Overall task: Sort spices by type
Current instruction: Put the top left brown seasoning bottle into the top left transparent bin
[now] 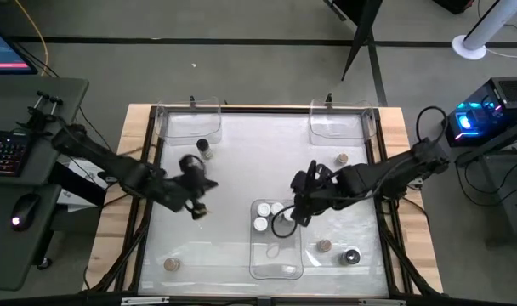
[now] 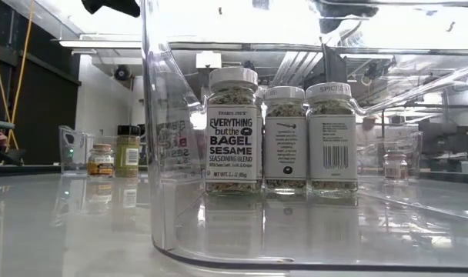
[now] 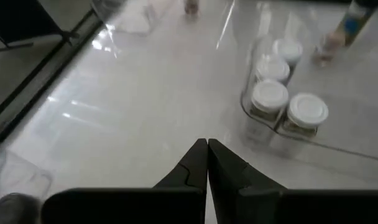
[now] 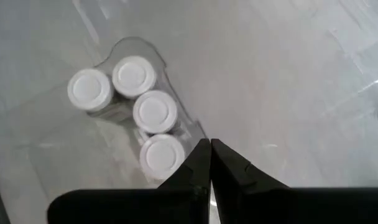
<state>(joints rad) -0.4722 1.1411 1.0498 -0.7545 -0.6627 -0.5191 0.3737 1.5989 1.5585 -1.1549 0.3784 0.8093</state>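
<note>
Inside the near clear tray point(image 1: 275, 259) stand four white-capped jars point(image 4: 154, 112); that group looks done. Right gripper point(image 4: 210, 149) hovers above them, fingers pressed together, empty. Left gripper point(image 3: 207, 149), likewise closed, must probably next open over a stray dark-capped jar point(image 1: 170, 264).

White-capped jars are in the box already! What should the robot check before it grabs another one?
1. Four white-capped jars grouped together in the clear tray: ok.
2. The three visible in the low view stand upright: ok.
3. Right gripper holds nothing, beside the tray's corner: ok.
4. Left gripper holds nothing: ok.
5. Fingers open for a grab: not ok, both grippers are shut.
6. All spices sorted: not ok; a tan-capped jar and a dark-capped jar stand loose on the table.
</note>
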